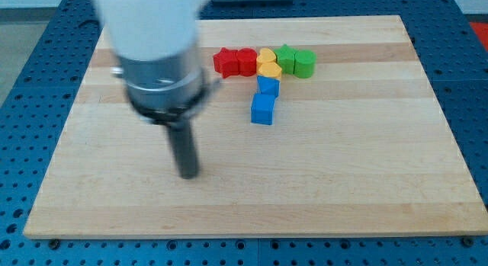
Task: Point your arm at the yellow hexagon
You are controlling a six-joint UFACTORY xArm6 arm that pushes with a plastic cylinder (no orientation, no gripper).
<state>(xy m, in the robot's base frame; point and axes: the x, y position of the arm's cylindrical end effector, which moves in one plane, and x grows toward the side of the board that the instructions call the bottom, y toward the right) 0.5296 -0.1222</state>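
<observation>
Two yellow blocks sit in a cluster near the view's top centre: one [265,56] in the row and one [268,69] just below it; which is the hexagon I cannot tell. To their left are two red blocks [225,61] [246,61], to their right two green blocks [286,58] [304,63]. Below them are two blue blocks [268,86] [262,110]. My tip [188,174] rests on the board well to the lower left of the cluster, apart from every block.
The wooden board [343,182] lies on a blue perforated table [23,83]. The arm's wide grey and white body [156,52] rises above the rod and hides part of the board's upper left.
</observation>
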